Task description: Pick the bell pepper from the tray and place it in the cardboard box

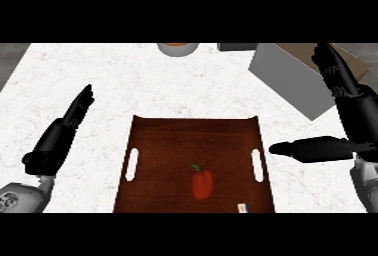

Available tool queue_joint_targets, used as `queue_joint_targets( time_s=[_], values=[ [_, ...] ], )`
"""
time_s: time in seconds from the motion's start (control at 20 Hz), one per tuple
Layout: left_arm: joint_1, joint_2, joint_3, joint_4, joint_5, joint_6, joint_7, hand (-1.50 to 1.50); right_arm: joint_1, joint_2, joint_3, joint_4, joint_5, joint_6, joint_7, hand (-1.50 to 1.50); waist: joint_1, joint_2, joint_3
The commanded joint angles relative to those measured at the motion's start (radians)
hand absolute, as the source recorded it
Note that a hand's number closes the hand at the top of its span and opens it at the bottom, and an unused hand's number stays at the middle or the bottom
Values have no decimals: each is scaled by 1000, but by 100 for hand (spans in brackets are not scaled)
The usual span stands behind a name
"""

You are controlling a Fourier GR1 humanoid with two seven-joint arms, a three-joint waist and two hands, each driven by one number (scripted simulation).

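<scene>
A red bell pepper (202,184) with a green stem lies on the dark wooden tray (162,145), toward its near right part. The cardboard box (299,75) stands at the far right, its grey flap facing me. My right hand (345,115) is open at the right of the tray, its fingers stretched up over the box's near side and its thumb (295,148) pointing left toward the tray's right handle slot. It holds nothing. My left hand (63,130) rests open at the left of the tray, fingers pointing away.
The tray has a white handle slot on each side (132,164) (257,165). A round orange and grey vessel (176,48) stands at the counter's far edge. White marbled counter (148,85) stretches between the tray and the far edge.
</scene>
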Motion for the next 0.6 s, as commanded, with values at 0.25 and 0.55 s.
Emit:
queue_joint_targets(
  time_s=[0.25, 0.55],
  values=[
    [-72, 9, 9, 26, -4, -102, -9, 0, 236, -137, 199, -229, 349, 36, -74, -150, 30, 11, 1],
    [-89, -20, -1, -7, -25, -104, 26, 0, 197, -173, 354, -324, 538, 159, 145, -150, 45, 12, 0]
  ],
)
